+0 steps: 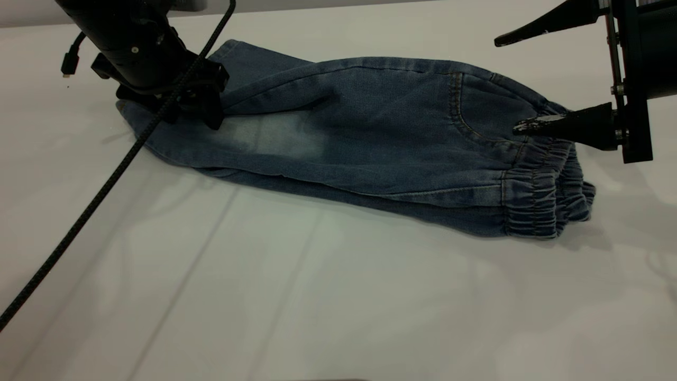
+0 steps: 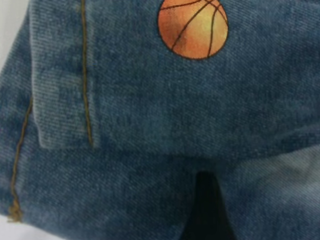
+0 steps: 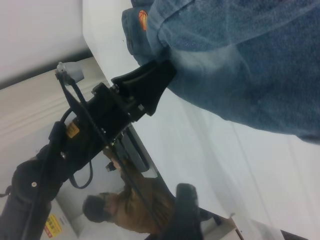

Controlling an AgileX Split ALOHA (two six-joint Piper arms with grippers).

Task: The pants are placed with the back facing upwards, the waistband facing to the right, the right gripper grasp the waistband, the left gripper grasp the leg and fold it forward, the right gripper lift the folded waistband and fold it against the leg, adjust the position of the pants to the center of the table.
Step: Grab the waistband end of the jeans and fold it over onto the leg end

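Exterior: left gripper (image 1: pixel 203 106) open over the leg (image 1: pixel 248 79) at the pants' (image 1: pixel 370 132) far-left end; right gripper (image 1: pixel 515 82) spread wide, empty, above the waistband (image 1: pixel 539 196), pants folded lengthwise on the table (image 1: pixel 317 296). Left wrist: denim close up, orange ball (image 2: pixel 193 27) visible. Right wrist: left gripper (image 3: pixel 155 82) open over the cuff. Probably best: lower right jaws squarely over both waistband layers before lifting.

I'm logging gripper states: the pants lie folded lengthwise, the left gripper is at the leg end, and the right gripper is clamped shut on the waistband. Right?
Not quite: the right gripper is open, its fingers spread above the waistband, as the exterior view shows. The pants and the left gripper at the leg end are as you say.
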